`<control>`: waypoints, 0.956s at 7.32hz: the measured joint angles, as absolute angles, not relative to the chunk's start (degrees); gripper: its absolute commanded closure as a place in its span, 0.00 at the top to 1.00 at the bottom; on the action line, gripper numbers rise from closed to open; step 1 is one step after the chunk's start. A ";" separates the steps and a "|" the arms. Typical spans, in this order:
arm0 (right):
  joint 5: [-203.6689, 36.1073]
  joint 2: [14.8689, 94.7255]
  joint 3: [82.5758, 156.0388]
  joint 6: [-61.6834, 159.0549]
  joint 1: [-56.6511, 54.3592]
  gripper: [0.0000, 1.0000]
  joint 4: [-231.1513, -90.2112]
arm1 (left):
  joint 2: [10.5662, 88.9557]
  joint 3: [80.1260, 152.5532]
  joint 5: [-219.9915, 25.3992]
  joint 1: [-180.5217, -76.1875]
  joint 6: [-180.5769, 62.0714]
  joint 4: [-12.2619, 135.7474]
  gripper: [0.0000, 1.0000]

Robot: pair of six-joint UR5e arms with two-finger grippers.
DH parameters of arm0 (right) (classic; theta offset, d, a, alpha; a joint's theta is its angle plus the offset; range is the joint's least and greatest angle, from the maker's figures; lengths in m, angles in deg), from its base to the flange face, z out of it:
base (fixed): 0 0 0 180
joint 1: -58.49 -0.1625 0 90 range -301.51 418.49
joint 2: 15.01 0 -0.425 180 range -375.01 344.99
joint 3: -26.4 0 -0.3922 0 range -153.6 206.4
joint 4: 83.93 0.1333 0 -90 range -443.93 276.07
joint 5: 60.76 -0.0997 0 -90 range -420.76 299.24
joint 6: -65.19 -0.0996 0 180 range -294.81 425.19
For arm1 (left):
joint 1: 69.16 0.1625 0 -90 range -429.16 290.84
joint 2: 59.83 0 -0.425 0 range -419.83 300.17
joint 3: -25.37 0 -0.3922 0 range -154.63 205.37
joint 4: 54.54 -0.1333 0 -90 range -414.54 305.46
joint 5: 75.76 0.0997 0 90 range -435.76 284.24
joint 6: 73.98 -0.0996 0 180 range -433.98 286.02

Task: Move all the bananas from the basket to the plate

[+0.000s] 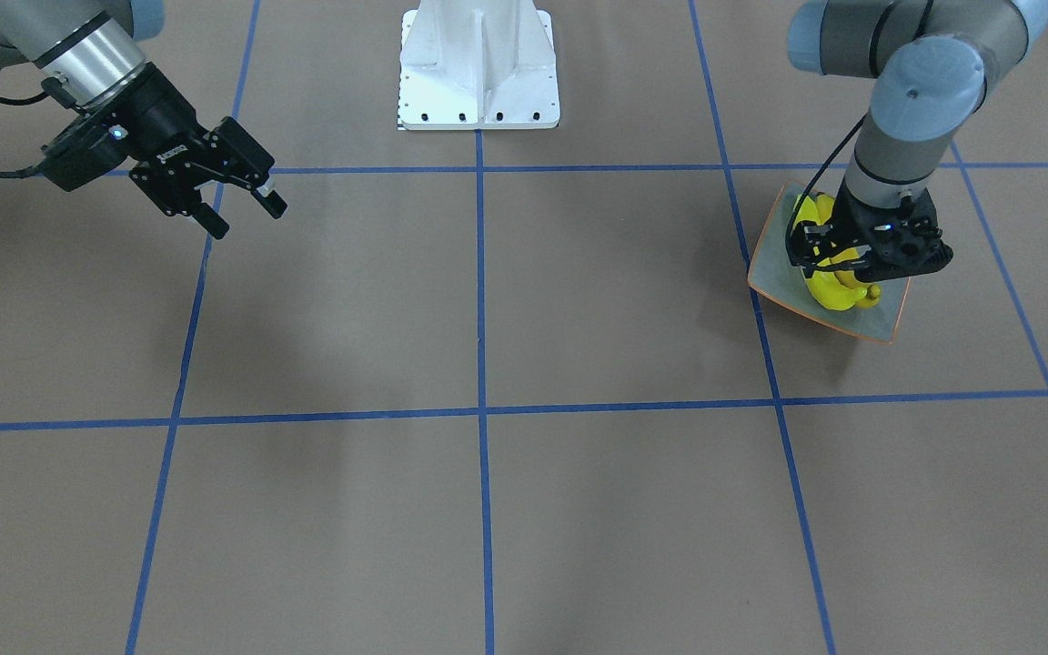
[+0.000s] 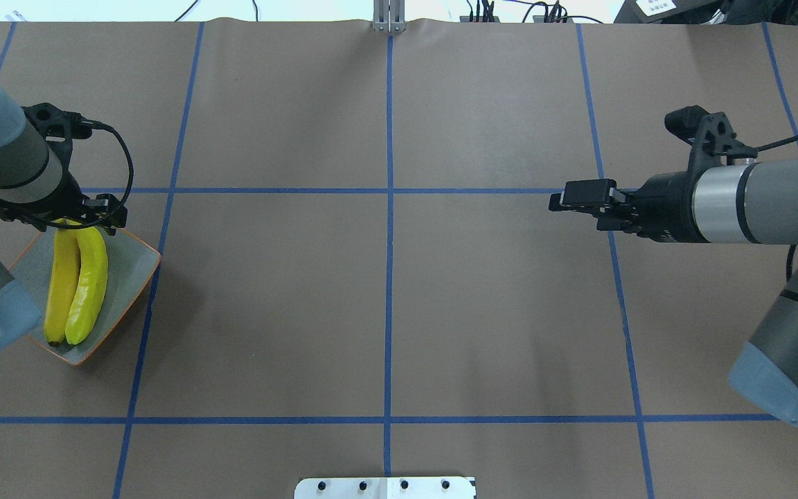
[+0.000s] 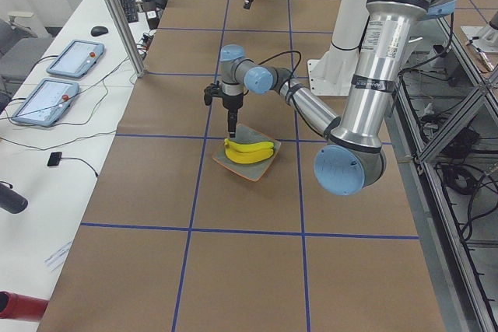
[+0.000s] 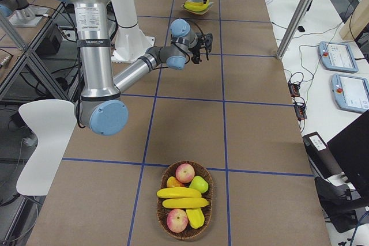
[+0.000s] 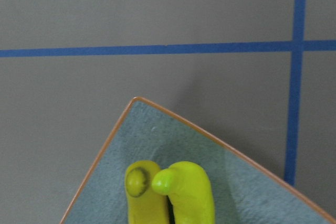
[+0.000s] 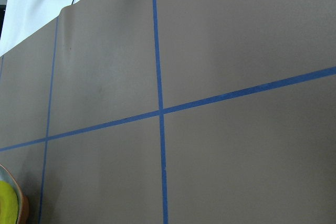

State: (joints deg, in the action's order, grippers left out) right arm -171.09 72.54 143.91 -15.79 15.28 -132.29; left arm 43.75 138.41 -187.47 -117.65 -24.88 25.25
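Two bananas (image 2: pixel 79 277) are lying side by side along the plate (image 2: pixel 130 274), which is sitting at the robot's left end of the table (image 2: pixel 385 312). Their curves are nesting together, so they are taking up only the middle of the dish and leaving grey-blue surface free on either side, probably room for more. The left gripper (image 3: pixel 232 130) is hanging nose-down just above the far tips of that pair. It appears to be carrying nothing, and its jaws are wide open. The right gripper (image 1: pixel 245 215) is hovering well above the bare table on the other side, tilted, jaws spread wide and empty, likely so it can go for the next fruit. The basket (image 4: pixel 210 200) is showing whole only in the right-end view, near the table's end on the robot's right and well apart from the plate. In it, two more bananas (image 4: pixel 180 193) are lying across the middle among other fruit (image 4: pixel 184 172). By this count the job is looking about half done.
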 measured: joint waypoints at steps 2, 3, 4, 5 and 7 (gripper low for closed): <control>-173.32 80.17 144.21 -6.88 10.59 1.00 -132.28 | 44.69 140.96 -190.05 -117.55 -21.41 29.53 1.00; -176.25 83.96 143.83 -0.68 6.69 1.00 -132.28 | 44.77 141.04 -192.07 -117.49 -18.31 33.09 1.00; -179.58 86.99 142.75 5.55 2.15 1.00 -132.27 | 44.83 140.92 -193.00 -117.42 -16.00 35.11 1.00; -182.00 89.36 140.67 11.57 -2.11 1.00 -132.28 | 44.88 140.84 -193.35 -117.38 -14.89 35.95 1.00; -183.72 93.25 135.52 23.70 -9.40 1.00 -132.31 | 44.89 140.73 -193.52 -117.33 -14.05 36.37 1.00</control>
